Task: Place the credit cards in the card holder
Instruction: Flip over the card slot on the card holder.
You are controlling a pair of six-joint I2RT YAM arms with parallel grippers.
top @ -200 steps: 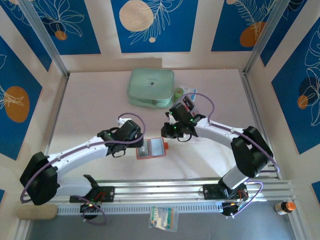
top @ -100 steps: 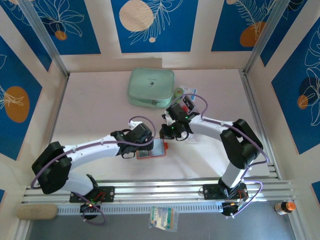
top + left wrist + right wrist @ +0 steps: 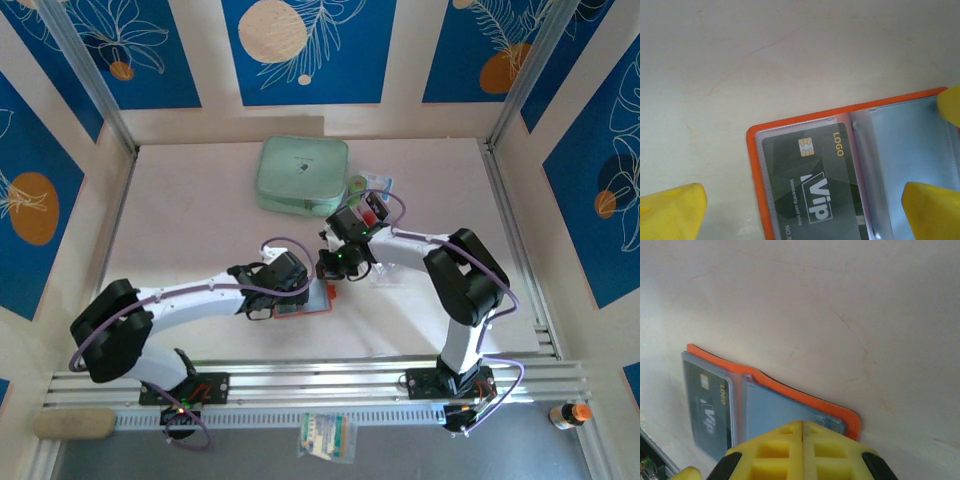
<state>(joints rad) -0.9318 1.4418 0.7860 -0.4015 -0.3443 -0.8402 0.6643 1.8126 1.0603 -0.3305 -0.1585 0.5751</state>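
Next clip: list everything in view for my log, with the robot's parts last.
card holder: one, orange-red, lying open on the near middle of the table.
dark card: one, dark grey with a gold chip, in a clear pocket of the holder.
zip case: one, mint green, far middle of the table.
small items: a cluster, green, pale and red, right of the case; too small to tell apart.
packet: one, green and white, near ledge.
bottle: one, orange-capped, near right corner.
beige block: one, near left corner.
table: one, pale.
left gripper: yellow fingers, open, straddling the card side.
right gripper: yellow fingers, shut, over the holder's other half.
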